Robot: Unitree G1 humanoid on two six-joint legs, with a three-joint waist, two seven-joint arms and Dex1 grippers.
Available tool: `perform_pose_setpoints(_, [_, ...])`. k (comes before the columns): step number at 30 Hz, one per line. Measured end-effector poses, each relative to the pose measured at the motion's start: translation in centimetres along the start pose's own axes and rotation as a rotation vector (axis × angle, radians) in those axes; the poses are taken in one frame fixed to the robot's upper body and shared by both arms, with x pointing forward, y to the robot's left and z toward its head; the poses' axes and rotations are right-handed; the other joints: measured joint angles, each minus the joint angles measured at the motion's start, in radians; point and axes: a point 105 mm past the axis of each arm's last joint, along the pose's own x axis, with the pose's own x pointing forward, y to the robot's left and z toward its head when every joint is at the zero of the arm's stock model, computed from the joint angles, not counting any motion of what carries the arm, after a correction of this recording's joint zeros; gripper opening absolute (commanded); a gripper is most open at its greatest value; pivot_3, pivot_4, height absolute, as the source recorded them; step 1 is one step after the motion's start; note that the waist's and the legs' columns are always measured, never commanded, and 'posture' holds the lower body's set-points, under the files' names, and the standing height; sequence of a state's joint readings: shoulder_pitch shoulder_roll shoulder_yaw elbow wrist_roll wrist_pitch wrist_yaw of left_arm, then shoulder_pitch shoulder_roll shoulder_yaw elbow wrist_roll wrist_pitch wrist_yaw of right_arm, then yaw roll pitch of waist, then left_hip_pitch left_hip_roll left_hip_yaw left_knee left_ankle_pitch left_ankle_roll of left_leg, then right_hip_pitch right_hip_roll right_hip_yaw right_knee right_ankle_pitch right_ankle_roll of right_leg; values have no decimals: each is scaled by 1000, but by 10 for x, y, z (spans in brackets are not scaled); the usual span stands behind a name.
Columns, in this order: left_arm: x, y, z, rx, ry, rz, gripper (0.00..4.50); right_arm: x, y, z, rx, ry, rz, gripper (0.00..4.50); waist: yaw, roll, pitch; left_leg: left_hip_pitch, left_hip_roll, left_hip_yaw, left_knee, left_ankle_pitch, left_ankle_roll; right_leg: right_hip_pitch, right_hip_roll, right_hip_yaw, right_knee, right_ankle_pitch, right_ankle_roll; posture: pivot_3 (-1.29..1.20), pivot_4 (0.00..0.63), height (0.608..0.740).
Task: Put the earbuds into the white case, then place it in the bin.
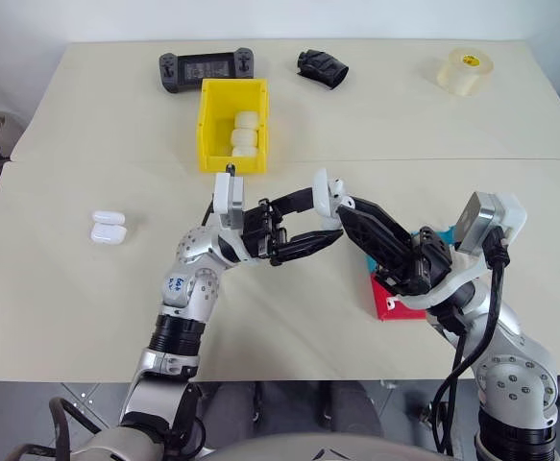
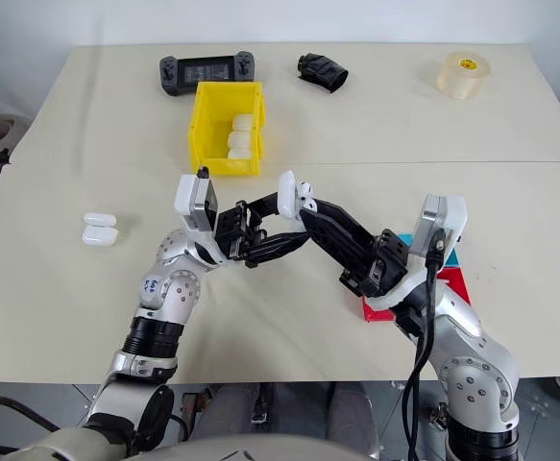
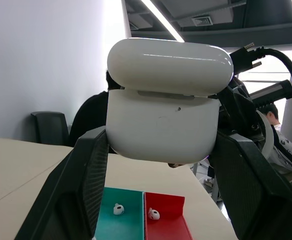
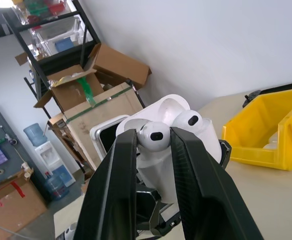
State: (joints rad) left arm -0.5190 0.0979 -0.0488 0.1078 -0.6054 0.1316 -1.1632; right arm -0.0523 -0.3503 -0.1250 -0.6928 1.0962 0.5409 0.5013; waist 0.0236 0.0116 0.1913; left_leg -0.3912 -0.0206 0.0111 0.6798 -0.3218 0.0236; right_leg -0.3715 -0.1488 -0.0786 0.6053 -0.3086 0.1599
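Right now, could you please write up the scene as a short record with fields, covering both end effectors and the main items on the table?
left end effector: shut on the open white case, held above the table
right end effector: shut on an earbud at the case's opening; another earbud already sits in the case
yellow bin: beyond the arms, white cases inside
spare case: one, on the table to the left
trays: teal tray and red tray, one earbud each

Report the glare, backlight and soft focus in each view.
Left wrist view: white case sharp with a highlight streak on its lid, bright window behind, people blurred. Right wrist view: earbud crisp, boxes behind soft. Left eye view: even light, soft shadows beside the bin.
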Motion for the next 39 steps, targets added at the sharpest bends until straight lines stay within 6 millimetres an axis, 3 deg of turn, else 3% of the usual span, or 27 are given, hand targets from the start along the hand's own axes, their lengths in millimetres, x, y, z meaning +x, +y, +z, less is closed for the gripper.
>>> perform_pose_setpoints(13, [-7, -13, -8, -17, 47, -69, 2863, -13, 11, -6, -47, 114, -3, 965, 1, 0, 0, 0, 0, 0, 0, 0, 0, 0, 0, 0, -1, 0, 0, 0, 150, 740])
perform_pose_setpoints(17, [-7, -14, -9, -19, 47, -74, 2863, -14, 13, -5, -27, 117, -3, 1902, 1, 0, 0, 0, 1, 0, 0, 0, 0, 0, 0, 0, -1, 0, 0, 0, 150, 740])
perform_pose_setpoints(24, [-3, -17, -9, -13, 41, -93, 2863, -18, 13, -7, -16, 166, -6, 4223, 3, 0, 0, 0, 1, 0, 0, 0, 0, 1, 0, 0, -2, 0, 0, 0, 150, 740])
perform_pose_setpoints(28, [-8, -16, -10, 26, 93, -82, 2863, -31, 7, 1, -72, 209, -44, 4223, 3, -1, 0, -1, 0, 0, 0, 0, 0, 1, 0, 0, -3, 0, 0, 0, 150, 740])
perform_pose_setpoints(31, [-18, -10, -15, 88, 205, -43, 2863, -34, 4, 12, -116, 206, -62, 3580, 1, -1, 0, 0, 1, 0, 0, 0, 0, 1, 0, 0, -3, 0, 0, 0, 150, 740])
perform_pose_setpoints(34, [-26, 2, -24, 161, 357, 22, 2863, -32, 5, 16, -149, 238, -40, 2547, 2, -1, 0, 0, 1, 0, 0, 0, 0, 1, 0, 0, -3, 0, 0, 0, 150, 740])
perform_pose_setpoints(39, [-24, 12, -30, 337, 584, -32, 2863, -14, 7, 7, -242, 366, 28, 776, 3, -1, 0, -1, 1, 0, 0, 0, 0, 1, 0, 0, -4, 0, 0, 0, 150, 740])
